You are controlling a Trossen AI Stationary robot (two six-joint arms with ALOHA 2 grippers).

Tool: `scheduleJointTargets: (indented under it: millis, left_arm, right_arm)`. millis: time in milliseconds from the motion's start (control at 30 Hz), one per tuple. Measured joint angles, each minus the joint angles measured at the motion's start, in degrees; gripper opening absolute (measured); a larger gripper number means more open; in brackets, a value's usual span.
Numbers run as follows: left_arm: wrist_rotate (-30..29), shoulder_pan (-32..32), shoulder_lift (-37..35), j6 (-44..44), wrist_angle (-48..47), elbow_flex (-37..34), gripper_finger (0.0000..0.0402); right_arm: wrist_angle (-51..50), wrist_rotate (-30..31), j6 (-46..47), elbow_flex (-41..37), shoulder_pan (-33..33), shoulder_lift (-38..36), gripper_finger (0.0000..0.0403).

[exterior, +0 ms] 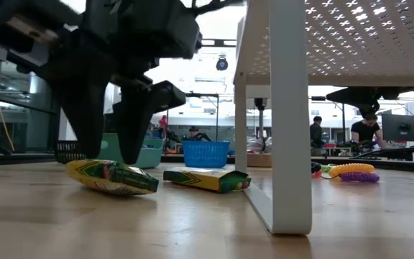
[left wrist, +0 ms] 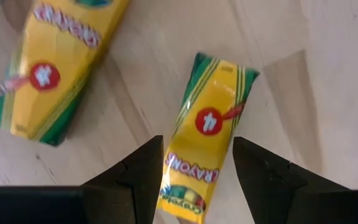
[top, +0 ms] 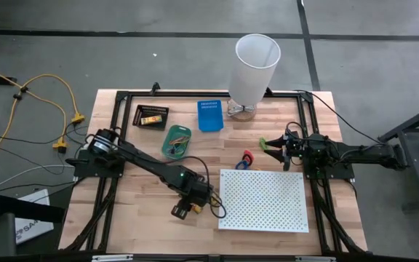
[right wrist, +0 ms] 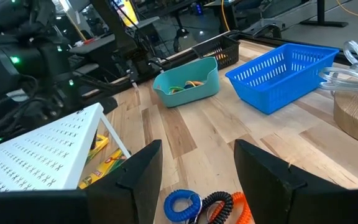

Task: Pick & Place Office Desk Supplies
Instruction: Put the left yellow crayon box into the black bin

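Two yellow-and-green crayon packs lie flat on the wooden table, left of the white perforated board (top: 264,200). My left gripper (left wrist: 197,142) points down over one pack (left wrist: 207,134), open, with one finger on each long side of it and a gap on both sides. In the low view its fingertips (exterior: 108,157) hang just above that pack (exterior: 113,178). The other pack (exterior: 207,180) lies beside it, toward the board. My right gripper (right wrist: 197,168) waits open at the table's right side (top: 276,144), held level, nothing between its fingers.
A teal bin (top: 177,140) with loops in it, a blue basket (top: 209,115) and a black tray (top: 151,116) stand at the back left. The tall white bin (top: 255,69) is at the far edge. Coiled blue and red bands (top: 246,159) lie near the board's far corner.
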Motion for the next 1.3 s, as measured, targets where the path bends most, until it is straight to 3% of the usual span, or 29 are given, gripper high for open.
scheduleJointTargets:
  millis: [1300]
  left_arm:
    - [-1.5,-1.3,2.3,-2.8,-0.4,0.0,0.0183]
  right_arm:
    - [0.0,0.0,0.0,0.0,0.0,0.0,0.0188]
